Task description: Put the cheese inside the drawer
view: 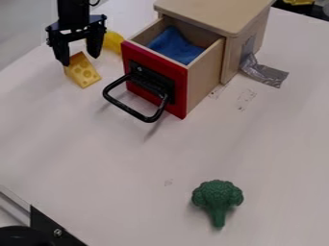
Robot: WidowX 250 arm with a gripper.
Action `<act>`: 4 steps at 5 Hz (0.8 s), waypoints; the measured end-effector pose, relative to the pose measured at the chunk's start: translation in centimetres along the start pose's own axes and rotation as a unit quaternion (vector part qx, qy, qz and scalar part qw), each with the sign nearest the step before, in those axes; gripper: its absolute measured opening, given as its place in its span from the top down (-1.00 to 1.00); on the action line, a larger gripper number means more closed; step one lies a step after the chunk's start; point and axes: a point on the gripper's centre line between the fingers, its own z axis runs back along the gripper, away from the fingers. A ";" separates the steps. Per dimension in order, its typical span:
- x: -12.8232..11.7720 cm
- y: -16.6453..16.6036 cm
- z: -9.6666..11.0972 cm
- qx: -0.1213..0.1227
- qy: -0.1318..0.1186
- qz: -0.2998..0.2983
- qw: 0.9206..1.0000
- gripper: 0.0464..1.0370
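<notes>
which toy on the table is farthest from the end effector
The green broccoli, alone at lower right; the cheese and the rounded yellow item are both by the end effector.

Spread-fingered gripper (81, 61) at cheese (85, 77), near open red-fronted drawer (181, 98) with blue cloth (172, 47) inside; broccoli (218, 194) toward lower right.

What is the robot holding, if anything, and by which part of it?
Nothing, as far as can be seen: the hand is open at the upper end of the cheese.
</notes>
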 end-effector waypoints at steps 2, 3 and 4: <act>0.6 0.1 -0.8 0.013 -0.001 0.001 1.000 -0.92; 0.6 0.2 -1.6 0.023 0.002 -0.002 1.000 -0.92; 0.6 0.3 -1.8 0.026 0.001 -0.002 1.000 -0.92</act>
